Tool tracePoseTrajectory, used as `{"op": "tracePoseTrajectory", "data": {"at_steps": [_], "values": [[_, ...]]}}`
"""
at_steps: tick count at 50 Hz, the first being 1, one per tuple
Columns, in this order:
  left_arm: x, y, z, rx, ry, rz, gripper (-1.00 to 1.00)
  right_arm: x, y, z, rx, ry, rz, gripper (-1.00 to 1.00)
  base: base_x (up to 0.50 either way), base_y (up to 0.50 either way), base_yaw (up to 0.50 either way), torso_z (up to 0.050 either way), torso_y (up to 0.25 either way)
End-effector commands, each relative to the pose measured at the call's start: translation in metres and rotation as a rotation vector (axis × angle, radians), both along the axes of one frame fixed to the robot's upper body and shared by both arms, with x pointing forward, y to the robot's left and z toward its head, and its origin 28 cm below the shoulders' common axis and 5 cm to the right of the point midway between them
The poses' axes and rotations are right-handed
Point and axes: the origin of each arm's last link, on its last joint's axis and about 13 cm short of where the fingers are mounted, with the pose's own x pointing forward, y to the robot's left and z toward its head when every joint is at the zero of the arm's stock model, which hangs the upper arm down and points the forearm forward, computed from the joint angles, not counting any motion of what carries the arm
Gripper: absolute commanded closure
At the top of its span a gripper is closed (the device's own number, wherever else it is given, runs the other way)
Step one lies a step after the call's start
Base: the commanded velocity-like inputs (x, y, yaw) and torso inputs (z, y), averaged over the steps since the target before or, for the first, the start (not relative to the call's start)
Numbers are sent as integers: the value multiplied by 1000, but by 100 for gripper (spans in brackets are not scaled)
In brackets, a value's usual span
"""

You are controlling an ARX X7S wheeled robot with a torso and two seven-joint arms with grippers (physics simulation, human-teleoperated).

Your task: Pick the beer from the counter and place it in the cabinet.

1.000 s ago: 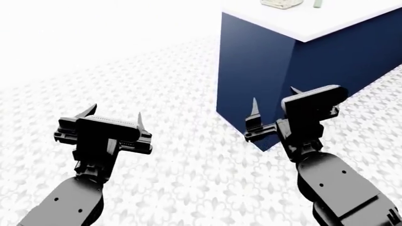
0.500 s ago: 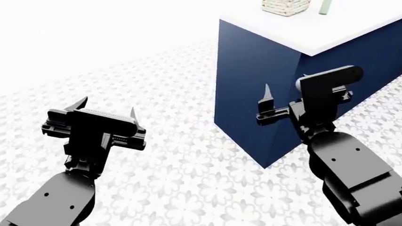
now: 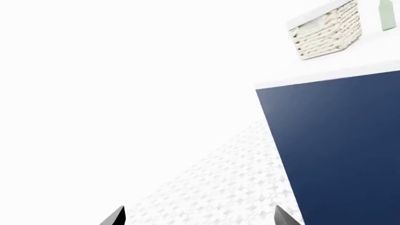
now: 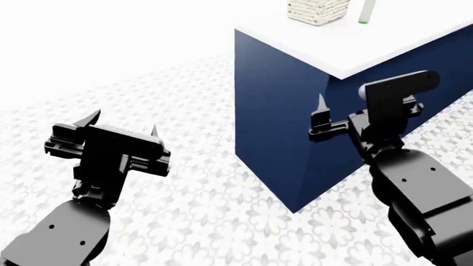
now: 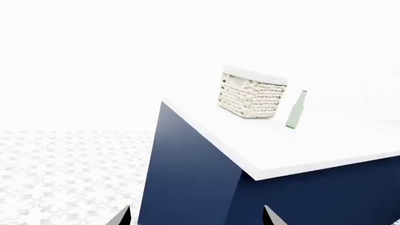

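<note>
A: Where is the beer (image 5: 296, 110)?
B: Upright on the desk (image 5: 325, 140), beside a woven basket (image 5: 251, 96), well beyond your right hand (image 4: 347, 113).
A: Hands?
B: Your left hand (image 4: 122, 124) and right both spread apart, empty.

Bright, sharp renders; blown-out white background, no visible shadows.

Both black arms reach forward. The left gripper (image 4: 122, 124) sits at eight o'clock, jaws spread wide and empty. The right gripper (image 4: 355, 108), at three o'clock, is raised higher, also spread and empty.
</note>
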Motion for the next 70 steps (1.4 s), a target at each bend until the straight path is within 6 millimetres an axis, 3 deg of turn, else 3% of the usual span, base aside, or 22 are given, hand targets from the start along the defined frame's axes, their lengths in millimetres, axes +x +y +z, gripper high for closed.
{"op": "tracePoseTrajectory", "data": {"at_steps": [1,14,23,36,50,70], "values": [[-3,6,18,-7,8,-12,-100,2,-4,5,-2,16,-3,-100,-499,13,0,0,0],[-17,15,28,1,18,-34,-100,-3,-7,18,-7,0,-15,-100,-497,12,0,0,1],[-24,17,21,31,92,-48,-100,-7,-13,23,-37,18,-31,-100,-497,10,0,0,0],[-32,18,18,39,261,-121,-100,-3,-16,53,-79,3,-33,-100,-496,13,0,0,1],[-28,18,46,36,241,-168,-100,8,-15,55,-99,10,-26,-100,-496,12,0,0,1],[-29,22,60,-37,205,-172,-100,13,-14,48,-86,18,-24,-100,-497,7,0,0,0]]}}
